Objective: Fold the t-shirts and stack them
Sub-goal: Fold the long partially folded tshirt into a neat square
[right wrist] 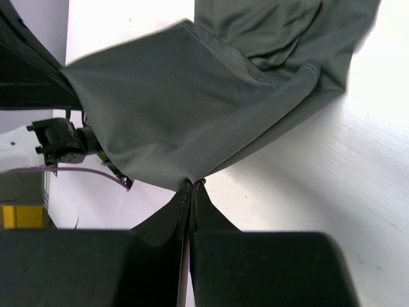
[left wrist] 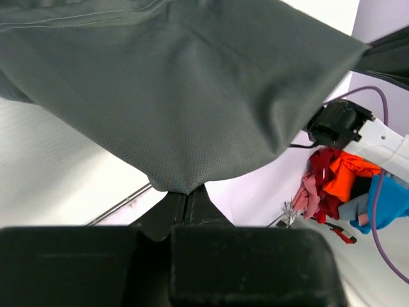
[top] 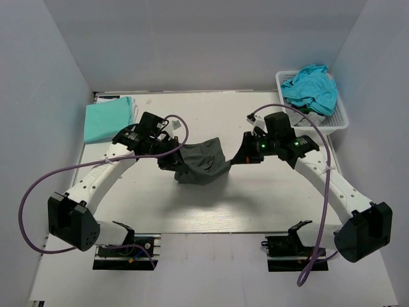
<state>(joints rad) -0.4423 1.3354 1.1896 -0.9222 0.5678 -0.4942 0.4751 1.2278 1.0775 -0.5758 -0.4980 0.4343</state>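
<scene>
Upper right of the overhead view: white plastic lattice basket [top: 340, 115], set at the far right corner of the white table [top: 211, 204], close by the right wall. Pale grey walls [top: 192, 45] along three sides. Lower left edge of the right wrist view: small yellow block [right wrist: 22, 216], too cropped to identify.

You're looking down on a white table [top: 211, 211], matte, with faint lengthwise streaks showing in the right wrist view. Plain lavender-grey walls box it in on three sides: left wall [top: 32, 115], far wall [top: 204, 45] and right wall [top: 377, 77]. The light's soft and even, with only mild shadows on the board. At the far right corner sits a white lattice basket [top: 340, 110], close by the right wall.
</scene>
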